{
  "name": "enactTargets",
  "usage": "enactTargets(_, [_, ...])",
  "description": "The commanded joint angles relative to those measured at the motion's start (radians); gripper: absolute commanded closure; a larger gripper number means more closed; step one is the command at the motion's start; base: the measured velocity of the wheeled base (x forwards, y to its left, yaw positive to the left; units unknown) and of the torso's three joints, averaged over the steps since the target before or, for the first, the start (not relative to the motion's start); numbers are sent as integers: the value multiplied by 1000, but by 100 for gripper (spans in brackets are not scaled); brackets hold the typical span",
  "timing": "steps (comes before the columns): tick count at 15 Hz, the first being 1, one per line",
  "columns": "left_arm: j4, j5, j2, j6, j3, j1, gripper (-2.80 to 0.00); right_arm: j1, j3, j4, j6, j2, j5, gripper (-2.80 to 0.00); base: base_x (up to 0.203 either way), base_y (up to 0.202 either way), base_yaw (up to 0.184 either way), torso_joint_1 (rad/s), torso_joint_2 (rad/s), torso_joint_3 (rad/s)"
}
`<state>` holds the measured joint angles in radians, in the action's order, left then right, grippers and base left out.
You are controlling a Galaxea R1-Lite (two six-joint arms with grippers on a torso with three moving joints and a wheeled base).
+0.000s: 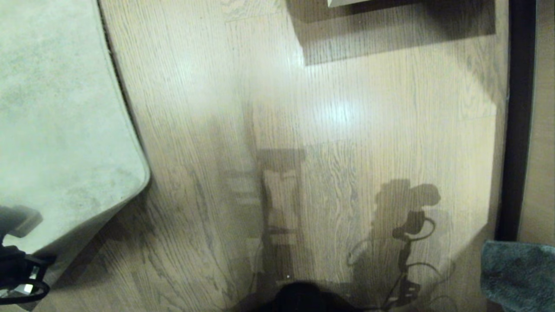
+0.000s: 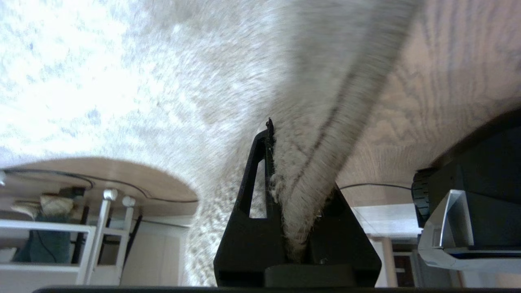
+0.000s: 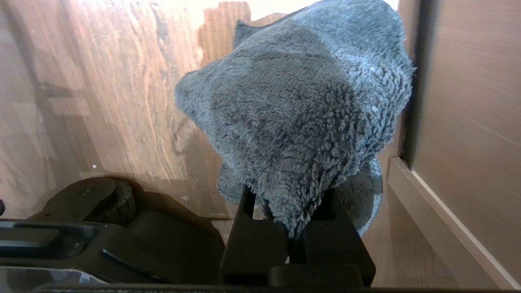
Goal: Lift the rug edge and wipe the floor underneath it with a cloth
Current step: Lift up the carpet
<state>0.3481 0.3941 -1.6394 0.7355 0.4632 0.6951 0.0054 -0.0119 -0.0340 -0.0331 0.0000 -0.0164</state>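
Left tool (image 2: 285, 183) clenched on the rug edge (image 2: 317, 154), near left, raised off the floor (image 1: 329, 130). Right tool (image 3: 297, 228) gripping the cloth (image 3: 301, 110), near right. Risk: pile slipping free, rug dropping mid-wipe.

Light brown wood-grain plank flooring (image 1: 329, 130) underfoot, slightly glossy, with a soft bright glare patch near the middle. Crossed by grey shadows low in the head view (one tall and ladder-like, one a tangle of loops). Bordered on the right by a dark vertical strip (image 1: 516, 121) and, beyond it, a plain tan wall panel (image 1: 542, 130). Shaded at the far edge by a pale flat-bottomed piece of furniture (image 1: 347, 2), only its lower rim visible. Seen in the left wrist view: white metal-framed shelving (image 2: 53, 240) with thin upright posts, plus a thin black cable (image 2: 122, 185) trailing over the boards.
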Motion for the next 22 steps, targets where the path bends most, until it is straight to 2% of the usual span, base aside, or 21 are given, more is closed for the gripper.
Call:
enactTargets(1, [6,9,7,4,0,0,0,1,0,0,1,0,0,0,0,0,0,0,0,0])
enactTargets(22, [9,9,-1,4,-6,0,0,1,0,-1,2,0,0,0,0,0,0,0,0,0])
